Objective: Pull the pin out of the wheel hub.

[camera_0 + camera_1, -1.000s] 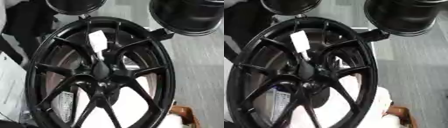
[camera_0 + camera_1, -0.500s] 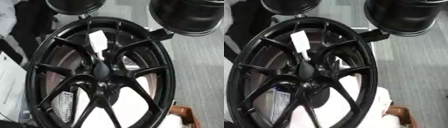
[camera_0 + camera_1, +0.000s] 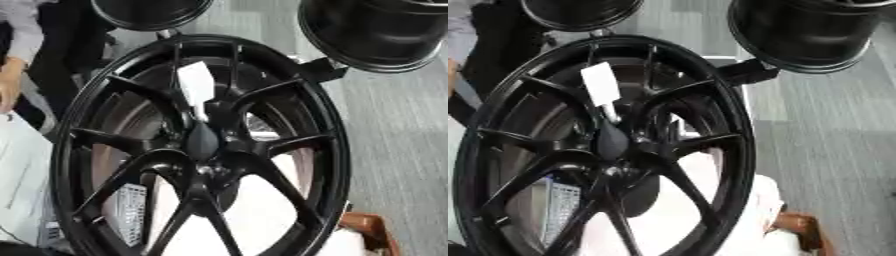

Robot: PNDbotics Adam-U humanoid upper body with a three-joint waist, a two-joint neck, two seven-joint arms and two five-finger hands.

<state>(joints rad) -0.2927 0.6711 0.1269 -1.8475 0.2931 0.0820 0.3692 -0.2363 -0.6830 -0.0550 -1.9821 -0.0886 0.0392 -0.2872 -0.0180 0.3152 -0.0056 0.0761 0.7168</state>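
Note:
A big black spoked wheel (image 3: 325,150) lies flat and fills most of both views. At its middle is the dark hub (image 3: 203,142). A pin with a flat white rectangular head (image 3: 600,84) sticks out of the hub and points up and slightly left; its thin pale stem (image 3: 611,115) runs down into the hub centre. Neither of my hands shows in either view, and nothing touches the pin.
Two more black rims hang at the top, one at the left (image 3: 153,12) and a deeper one at the right (image 3: 376,32). A white barcode label (image 3: 129,215) shows behind the lower spokes. A brown box (image 3: 374,234) sits at the lower right, on grey floor (image 3: 402,140).

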